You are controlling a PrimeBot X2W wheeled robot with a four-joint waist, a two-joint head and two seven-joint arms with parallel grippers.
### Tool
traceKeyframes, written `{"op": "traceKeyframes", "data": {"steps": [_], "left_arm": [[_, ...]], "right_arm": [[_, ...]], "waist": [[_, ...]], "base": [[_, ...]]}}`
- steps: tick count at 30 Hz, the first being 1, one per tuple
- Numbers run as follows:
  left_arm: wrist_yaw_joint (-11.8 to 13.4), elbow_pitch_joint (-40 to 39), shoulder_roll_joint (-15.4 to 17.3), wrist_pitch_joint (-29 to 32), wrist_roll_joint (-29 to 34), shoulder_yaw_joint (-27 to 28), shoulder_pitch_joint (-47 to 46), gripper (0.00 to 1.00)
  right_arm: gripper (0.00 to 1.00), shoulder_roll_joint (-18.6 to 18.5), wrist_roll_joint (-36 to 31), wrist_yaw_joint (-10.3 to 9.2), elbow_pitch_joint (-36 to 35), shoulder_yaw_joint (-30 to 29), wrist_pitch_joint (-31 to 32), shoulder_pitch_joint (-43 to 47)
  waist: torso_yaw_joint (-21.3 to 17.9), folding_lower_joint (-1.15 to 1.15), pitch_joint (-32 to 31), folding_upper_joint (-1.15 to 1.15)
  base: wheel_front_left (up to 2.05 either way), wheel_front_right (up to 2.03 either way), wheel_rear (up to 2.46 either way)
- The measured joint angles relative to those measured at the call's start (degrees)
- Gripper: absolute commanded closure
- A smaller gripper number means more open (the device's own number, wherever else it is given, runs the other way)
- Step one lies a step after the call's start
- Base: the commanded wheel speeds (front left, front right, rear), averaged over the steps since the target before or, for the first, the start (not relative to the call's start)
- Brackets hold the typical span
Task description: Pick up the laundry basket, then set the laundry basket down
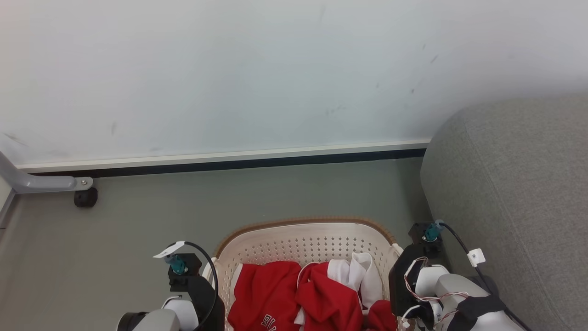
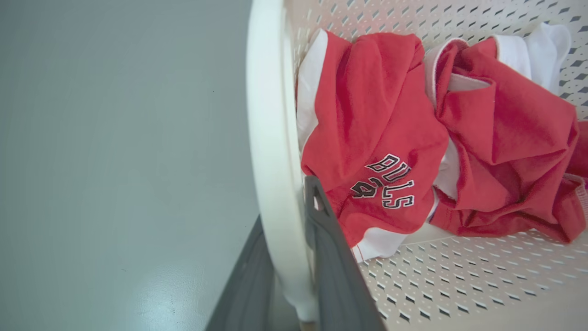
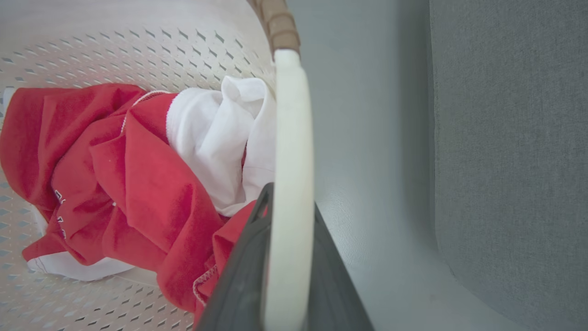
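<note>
Currently, over the smooth grey floor (image 1: 275, 193) and just beside the grey fabric-covered sofa (image 1: 514, 184), the cream-white perforated plastic laundry basket (image 1: 303, 243) with its brown woven-look rim is sitting low in the head view, between both arms.

Judgement: the shell is looking stiff and light. The crumpled red jerseys (image 2: 376, 115) and a white cloth (image 3: 216, 138) inside are adding little weight, but they are lying loose, so a tilt is likely to shift them.

The white side loop handles are offering the natural hold. The left gripper (image 2: 287, 216) is pinching the left loop handle (image 2: 268, 138) narrowly, one dark finger on each side. The right gripper (image 3: 291, 202) is doing likewise on the right loop handle (image 3: 291, 138). The smooth plastic may be prone to slipping, so an even lift is looking wise.

Hidden: the frame edge is cutting off the basket's near end. Its base is not showing, so I cannot tell whether it is resting or hanging clear.
</note>
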Motion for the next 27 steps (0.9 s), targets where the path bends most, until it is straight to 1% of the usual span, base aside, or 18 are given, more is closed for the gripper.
{"op": "traceKeyframes", "data": {"steps": [19, 20, 27], "left_arm": [[-0.05, -0.03, 0.54, 1.29, -0.12, -0.33, 0.75, 1.00], [-0.44, -0.03, 0.60, 1.30, -0.19, -0.34, 0.77, 1.00], [-0.46, -0.04, 0.74, 1.47, -0.26, -0.42, 0.85, 1.00]], "right_arm": [[1.00, 0.09, 2.98, -0.33, -0.44, 2.52, 1.00, 0.14], [1.00, 0.09, 3.13, -0.33, -0.45, 2.65, 1.01, 0.14], [1.00, 0.13, 3.86, -0.74, -0.47, 3.47, 1.02, 0.15]], "waist": [[1.06, 0.01, -0.51, 0.01], [1.08, 0.01, -0.49, 0.01], [1.22, 0.01, -0.34, 0.01]], "base": [[0.00, 0.00, 0.00], [0.00, 0.00, 0.00], [0.00, 0.00, 0.00]]}}
